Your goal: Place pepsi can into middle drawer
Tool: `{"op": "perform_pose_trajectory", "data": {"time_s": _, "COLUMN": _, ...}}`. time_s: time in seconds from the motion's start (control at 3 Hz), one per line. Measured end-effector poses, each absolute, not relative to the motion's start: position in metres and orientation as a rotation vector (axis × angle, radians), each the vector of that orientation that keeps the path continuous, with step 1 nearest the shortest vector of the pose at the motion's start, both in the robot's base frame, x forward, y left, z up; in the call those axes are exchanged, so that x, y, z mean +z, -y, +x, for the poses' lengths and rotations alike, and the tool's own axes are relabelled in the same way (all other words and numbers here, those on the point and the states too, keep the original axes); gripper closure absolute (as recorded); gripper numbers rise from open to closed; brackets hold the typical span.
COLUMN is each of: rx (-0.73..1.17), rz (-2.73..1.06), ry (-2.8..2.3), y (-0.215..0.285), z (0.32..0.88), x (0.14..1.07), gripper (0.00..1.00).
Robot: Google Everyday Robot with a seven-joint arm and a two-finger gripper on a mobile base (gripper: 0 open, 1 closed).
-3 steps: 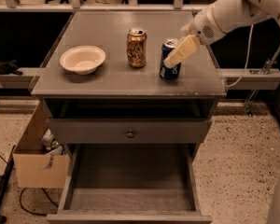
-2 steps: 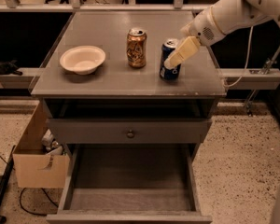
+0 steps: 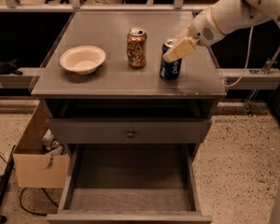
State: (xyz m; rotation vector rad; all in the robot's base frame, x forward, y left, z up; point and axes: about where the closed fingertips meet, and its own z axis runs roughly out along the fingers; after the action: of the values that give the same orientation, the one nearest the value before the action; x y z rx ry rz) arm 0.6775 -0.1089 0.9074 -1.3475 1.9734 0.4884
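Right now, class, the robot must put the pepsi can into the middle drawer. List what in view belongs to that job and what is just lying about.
Belongs to the job: pepsi can on the tabletop; hand at the can's top; middle drawer, open below.
Lying about: gold can; white bowl; cardboard box on the floor.

We see a grey table [image 3: 113, 82], a white bowl [image 3: 82, 59] on its left side, a gold can [image 3: 136, 48] standing near the middle, a pepsi can [image 3: 170, 68] standing just right of it, our gripper [image 3: 174, 54] at the pepsi can's top.
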Motion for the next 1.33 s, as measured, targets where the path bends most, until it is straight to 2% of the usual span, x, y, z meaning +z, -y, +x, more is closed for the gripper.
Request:
{"op": "perform_pose_trajectory", "data": {"time_s": 0.67, "rx": 0.489, "rz": -1.348, "ry": -1.973, "y": 0.1089, "z": 0.6775, "x": 0.9073, "gripper": 0.94}}
{"op": "perform_pose_trajectory", "data": {"time_s": 1.0, "rx": 0.489, "rz": -1.348, "ry": -1.973, "y": 0.1089, "z": 0.6775, "x": 0.9073, "gripper": 1.00}}
{"op": "perform_pose_trajectory", "data": {"time_s": 1.33, "rx": 0.487, "rz": -1.345, "ry": -1.968, "y": 0.1077, "z": 0.6745, "x": 0.9090, "gripper": 1.00}}
